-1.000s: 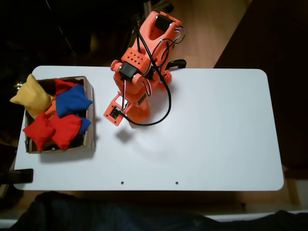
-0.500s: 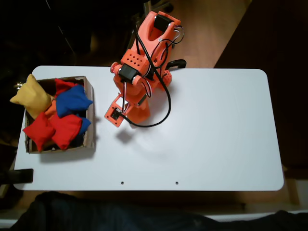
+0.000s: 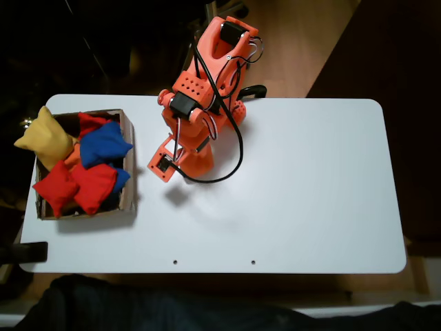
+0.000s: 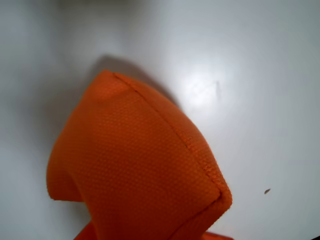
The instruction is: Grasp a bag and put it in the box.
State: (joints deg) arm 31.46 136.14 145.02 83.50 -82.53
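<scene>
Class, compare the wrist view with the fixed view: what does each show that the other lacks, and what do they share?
Wrist view alone: a plump orange woven-cloth beanbag with a stitched seam, seen close up above its shadow. Fixed view alone: the orange arm, and a shallow brown cardboard box at the table's left end, piled with a yellow beanbag, red beanbags and blue beanbags. Both share the white tabletop.

Plump orange bag (image 4: 145,170) above white table (seam visible), brown box (image 3: 128,165) crammed full

Orange bag (image 4: 145,175) close up — stitched seam, perhaps lifted — over the white table (image 4: 260,75).
</scene>
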